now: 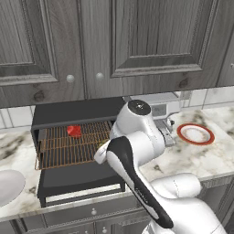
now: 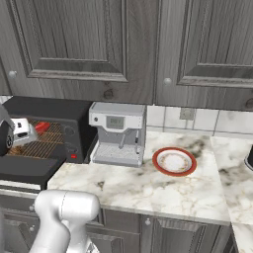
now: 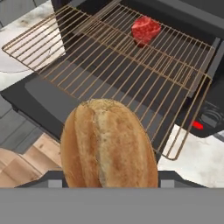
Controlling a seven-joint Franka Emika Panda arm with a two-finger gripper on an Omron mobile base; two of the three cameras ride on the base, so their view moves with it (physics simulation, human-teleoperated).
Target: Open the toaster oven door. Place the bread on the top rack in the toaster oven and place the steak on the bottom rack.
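Door (image 1: 82, 185) of the oven (image 1: 75, 112) is down flat, hinged at its bottom edge, pale handle strip facing the robot. That step reads as done. Only the upper wire rack is slid partway out over the door, which gives access from above rather than through the mouth of the box.

Steak (image 3: 145, 29) sits toward the back of a rack. In the hand view it appears to rest on the lower grid, the bottom rack (image 3: 127, 65), with the top rack (image 1: 68, 157) bare in front of it; I cannot be sure which grid bears it. If it is the lower, that placement matches the task.

Bread (image 3: 108, 146) is a crusty loaf, large in the hand view, sitting between the fingertips. Gripper (image 3: 105, 181) is clamped on the bread, jaws wide because the loaf is wide. The loaf hangs above the near front edge of the top rack, not touching wire. Judged step: carrying bread in for placement on the top rack. The loaf needs to travel further in before release, or it may tip off the front edge.

Surface: marbled pale counter (image 2: 148, 185). A silver-white coffee machine (image 2: 117, 133) stands just right of the oven; a red-rimmed plate (image 2: 174, 161) lies beyond it, well apart from the oven. A pale round dish (image 1: 8, 186) lies left of the door. Dark grey panelled cabinets (image 1: 137, 41) hang above, drawers below, tiled wall behind.
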